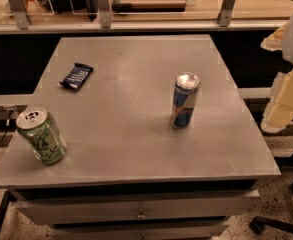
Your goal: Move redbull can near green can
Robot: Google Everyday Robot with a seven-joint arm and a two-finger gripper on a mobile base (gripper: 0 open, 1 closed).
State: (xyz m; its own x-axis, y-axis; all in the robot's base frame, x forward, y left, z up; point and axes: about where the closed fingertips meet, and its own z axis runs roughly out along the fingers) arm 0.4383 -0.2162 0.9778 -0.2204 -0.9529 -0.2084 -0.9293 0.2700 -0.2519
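Observation:
The redbull can point(185, 100) stands upright on the grey table point(131, 69), right of its middle. It is slim, blue and silver, with a silver top. The green can point(41, 136) stands near the table's front left corner, light green with dark markings and a silver top. The two cans are far apart. My gripper point(281, 109) shows as cream-coloured parts at the right edge of the view, off the table's right side and apart from both cans. It holds nothing that I can see.
A dark blue snack bar wrapper point(76, 76) lies at the table's back left. Drawers point(141, 211) sit under the table front. A rail with metal posts point(104, 14) runs behind the table. A chair base point(276, 224) is at the bottom right.

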